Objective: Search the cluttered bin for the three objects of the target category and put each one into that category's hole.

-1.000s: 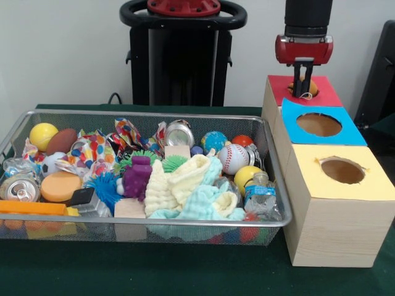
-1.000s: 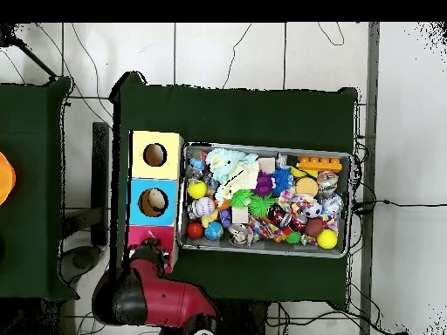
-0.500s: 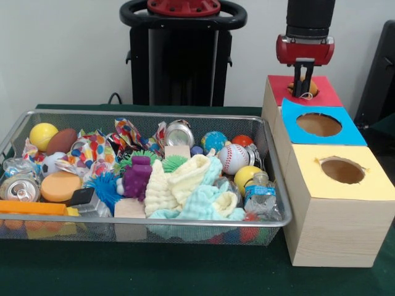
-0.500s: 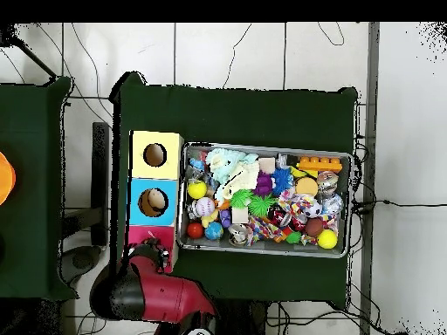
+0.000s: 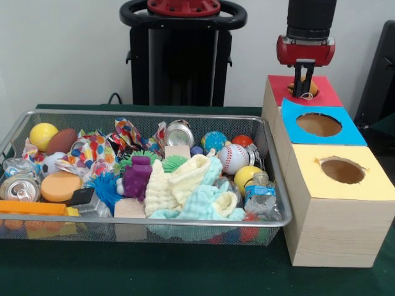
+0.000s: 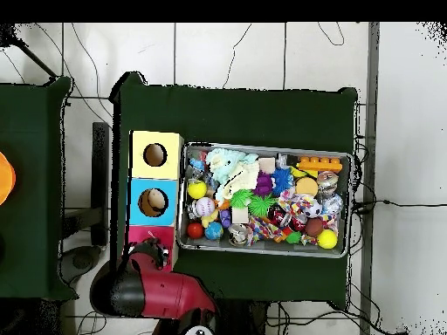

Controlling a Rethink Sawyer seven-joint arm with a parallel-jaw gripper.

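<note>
My gripper (image 5: 302,92) hangs over the hole of the red-topped box (image 5: 324,95), the farthest of three boxes beside the bin. An orange-brown toy with a white loop rests at that hole, just behind the gripper's tip; whether it is held or free I cannot tell. From overhead the gripper (image 6: 147,253) covers most of the red box (image 6: 166,234). The wire bin (image 5: 142,113) holds balls: a baseball (image 5: 233,158), a blue globe ball (image 5: 214,141), a yellow ball (image 5: 43,135) and a brown football (image 5: 62,140).
A blue-topped box (image 5: 352,131) and a yellow-topped box (image 5: 376,185) with round holes stand nearer. The bin is also crowded with cloths (image 5: 191,185), cans (image 5: 179,132), a purple toy (image 5: 137,177), a plastic bottle (image 5: 259,194) and an orange block (image 5: 31,207).
The gripper has stayed still over the red box. The orange-brown toy stays at the hole. Nothing in the bin has moved.
</note>
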